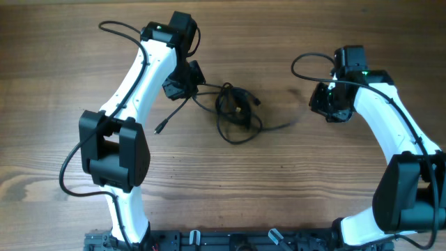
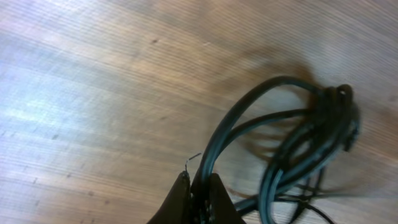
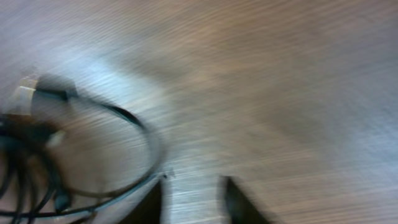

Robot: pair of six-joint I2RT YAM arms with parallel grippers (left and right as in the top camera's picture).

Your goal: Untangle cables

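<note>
The cables [image 1: 235, 111] lie as a knotted black bundle in the middle of the wooden table, with a loose end and plug [image 1: 159, 129] trailing to the lower left and another strand running right toward the right arm. My left gripper [image 1: 182, 85] is shut on a cable strand at the bundle's left; the left wrist view shows the strand [image 2: 231, 127] pinched between the fingers [image 2: 200, 184], with the knot [image 2: 333, 106] beyond. My right gripper [image 1: 327, 106] is open and empty, right of the bundle. In the blurred right wrist view its fingers [image 3: 191, 194] frame bare wood, with a cable loop [image 3: 134, 124] to the left.
The wooden table [image 1: 279, 181] spreads around the bundle. Thicker black cables [image 1: 118, 26] run along both white arms. The arm bases and a dark rail [image 1: 230, 240] sit at the front edge.
</note>
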